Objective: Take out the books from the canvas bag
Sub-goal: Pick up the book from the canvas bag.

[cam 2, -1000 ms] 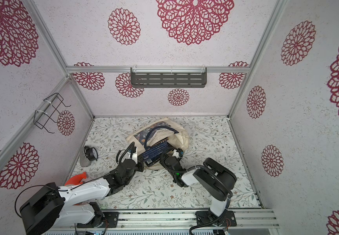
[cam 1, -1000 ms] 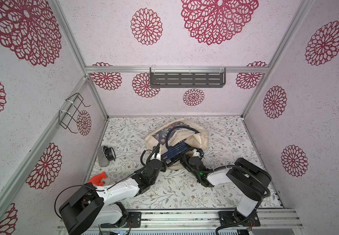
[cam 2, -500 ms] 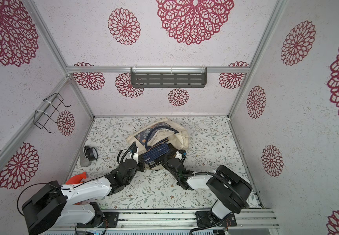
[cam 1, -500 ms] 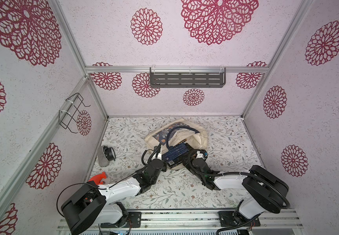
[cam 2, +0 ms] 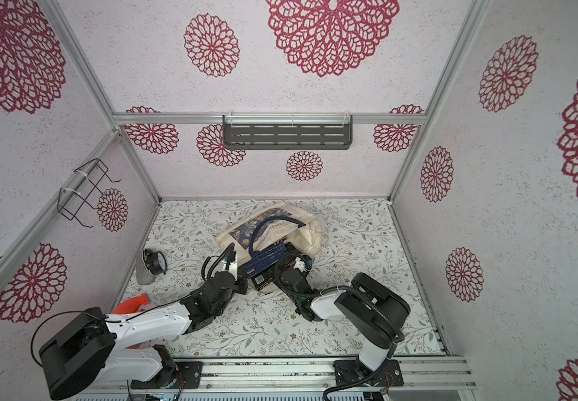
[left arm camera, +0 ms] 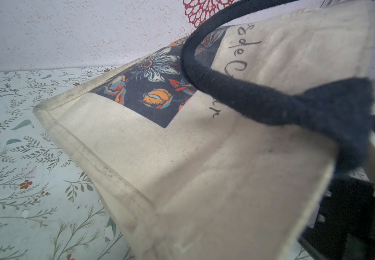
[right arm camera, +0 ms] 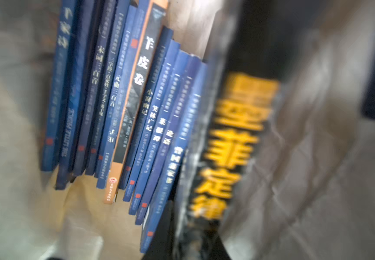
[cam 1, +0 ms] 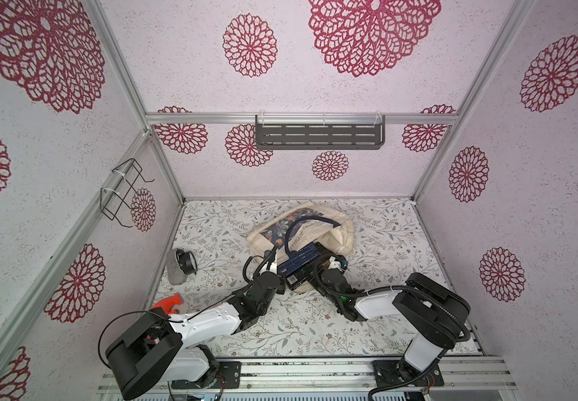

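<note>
Cream canvas makes up the canvas bag [cam 1: 338, 236] [cam 2: 310, 229], which lies on its side near the middle of the floral-patterned table [cam 1: 384, 243], its mouth turned toward the two arms. A navy handle [cam 1: 310, 220] arches over its printed side. The wrist view of the left arm shows that side close up: the bag [left arm camera: 182, 157] with a dark floral panel, script lettering and the handle [left arm camera: 238, 90] crossing in front.

The books [cam 1: 299, 258] [cam 2: 268, 258] stand packed in a row in the bag's mouth, dark-blue spines upward, their near ends sticking out past the cloth; one end shows a white barcode patch. In the right arm's blurred wrist view the books [right arm camera: 137, 112] include one with orange edging [right arm camera: 134, 101] and a thick black volume with yellow lettering [right arm camera: 231, 146] next to the bag's inner wall.

The left gripper [cam 1: 273, 269] [cam 2: 232, 267] is at the mouth's edge beside the books, fingers clamped fully together on the bag's cloth. The right gripper [cam 1: 327, 265] [cam 2: 292, 265] is at the other side of the row, against the black volume; its fingers stand slightly apart, most likely gripping it.
</note>
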Robot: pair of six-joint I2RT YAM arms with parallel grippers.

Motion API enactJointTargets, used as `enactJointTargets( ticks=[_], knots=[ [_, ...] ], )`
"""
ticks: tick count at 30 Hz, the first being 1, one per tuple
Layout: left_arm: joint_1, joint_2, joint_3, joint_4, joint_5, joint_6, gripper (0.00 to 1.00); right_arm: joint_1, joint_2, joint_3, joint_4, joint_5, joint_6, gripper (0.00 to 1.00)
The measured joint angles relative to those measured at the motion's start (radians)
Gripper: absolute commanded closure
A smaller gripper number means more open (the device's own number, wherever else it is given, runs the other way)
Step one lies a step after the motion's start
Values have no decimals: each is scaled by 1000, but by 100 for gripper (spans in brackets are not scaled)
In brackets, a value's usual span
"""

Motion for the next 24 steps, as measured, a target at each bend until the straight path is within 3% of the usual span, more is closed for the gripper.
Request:
enactJointTargets(
  ticks=[5,9,24],
  knots=[
    [-3,0,0,2,1,0,100,0,-46,-31,-11,12,3,100],
    [-4,0,1,2,-4,0,100,-1,-169,-71,-95,25,-31,100],
    [-4,-1,4,0,-27,11,100,0,-561,-76,-411,32,-297,100]
  ],
)
